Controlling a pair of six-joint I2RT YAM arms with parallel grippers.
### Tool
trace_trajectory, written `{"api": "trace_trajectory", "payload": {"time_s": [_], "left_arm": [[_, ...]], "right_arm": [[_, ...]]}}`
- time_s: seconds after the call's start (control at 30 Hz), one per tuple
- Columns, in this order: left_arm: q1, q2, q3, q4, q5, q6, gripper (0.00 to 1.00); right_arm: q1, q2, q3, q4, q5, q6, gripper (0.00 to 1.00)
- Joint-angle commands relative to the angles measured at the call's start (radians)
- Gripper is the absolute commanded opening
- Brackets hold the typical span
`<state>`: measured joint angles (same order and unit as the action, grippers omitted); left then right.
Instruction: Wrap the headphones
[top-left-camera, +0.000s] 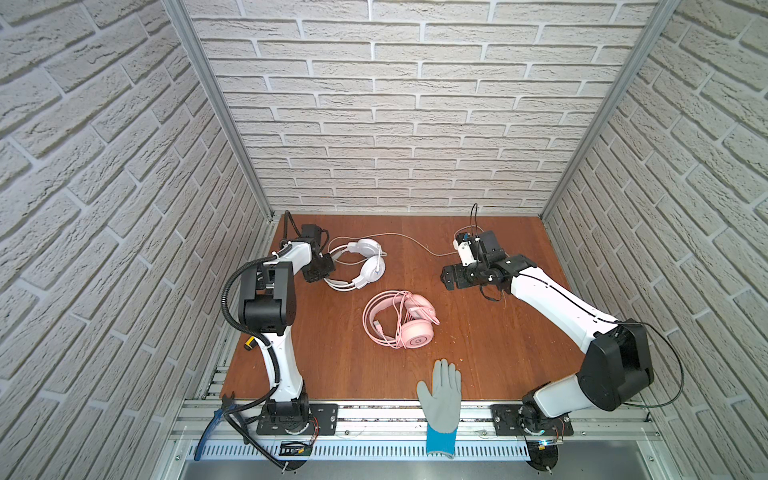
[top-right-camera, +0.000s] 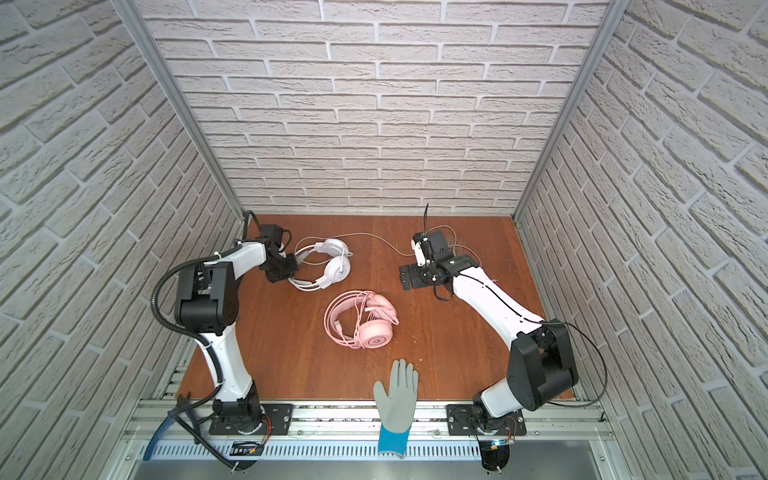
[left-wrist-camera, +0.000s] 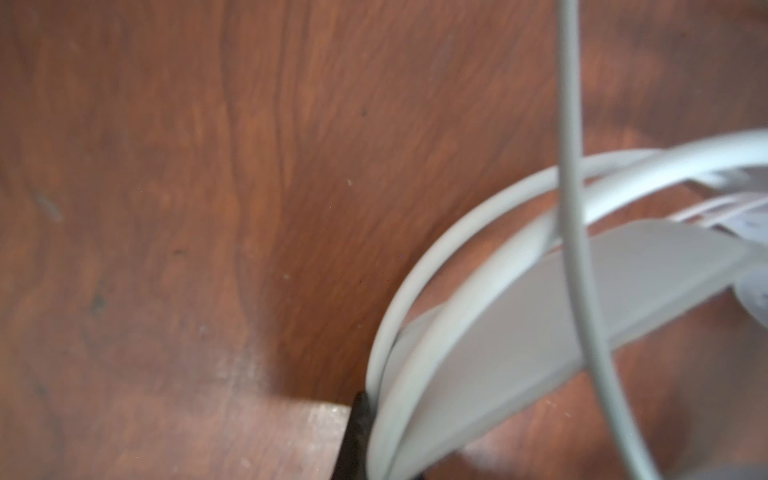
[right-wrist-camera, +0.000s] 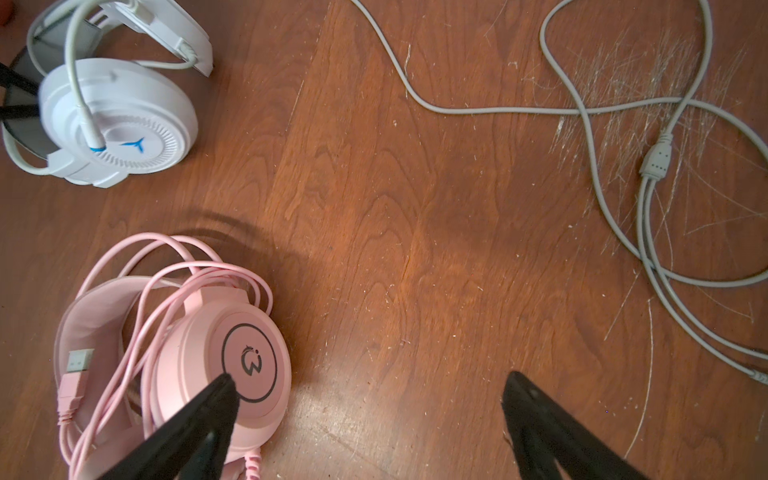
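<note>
Two headsets lie apart on the wooden table (top-left-camera: 498, 332). The white headset (top-left-camera: 368, 262) is left of centre toward the back, and the pink headset (top-left-camera: 415, 328) is in the middle, nearer the front. One grey glove (top-left-camera: 442, 399) with a blue cuff lies over the front edge; only the top views show it.

The left gripper (top-left-camera: 326, 266) is clamped on the white headset's headband (left-wrist-camera: 519, 316). Its wrist view shows little else, and blurred: the bands and the white cable (left-wrist-camera: 570, 124) crossing them.

The right gripper (top-left-camera: 449, 277) hangs right of centre with its jaws spread wide, holding nothing. Its wrist view shows one pink USB plug (right-wrist-camera: 72, 374), pink cord looped round the pink headset, and one grey splitter (right-wrist-camera: 658, 160) on the white cable, which lies loose on the table.
</note>
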<state>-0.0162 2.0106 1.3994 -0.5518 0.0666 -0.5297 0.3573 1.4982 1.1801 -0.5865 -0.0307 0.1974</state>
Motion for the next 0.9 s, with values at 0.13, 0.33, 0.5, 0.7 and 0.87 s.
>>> {"api": "trace_trajectory", "payload": {"time_s": [0.13, 0.33, 0.5, 0.7, 0.87], "left_arm": [[-0.019, -0.078, 0.037, -0.062, -0.023, 0.006, 0.0], [-0.059, -0.143, 0.107, -0.096, -0.019, 0.03, 0.0], [-0.121, -0.173, 0.211, -0.154, -0.01, 0.115, 0.0], [-0.192, -0.196, 0.343, -0.255, 0.02, 0.24, 0.0], [-0.232, -0.218, 0.421, -0.323, 0.067, 0.34, 0.0]], "right_arm": [[-0.018, -0.043, -0.028, 0.022, 0.021, -0.037, 1.0], [-0.043, -0.057, -0.021, 0.029, 0.001, -0.054, 1.0], [-0.065, -0.081, -0.017, 0.063, -0.024, -0.102, 1.0], [-0.083, -0.085, -0.004, 0.162, -0.073, -0.207, 1.0], [-0.105, -0.062, 0.031, 0.236, -0.194, -0.299, 1.0]]}}
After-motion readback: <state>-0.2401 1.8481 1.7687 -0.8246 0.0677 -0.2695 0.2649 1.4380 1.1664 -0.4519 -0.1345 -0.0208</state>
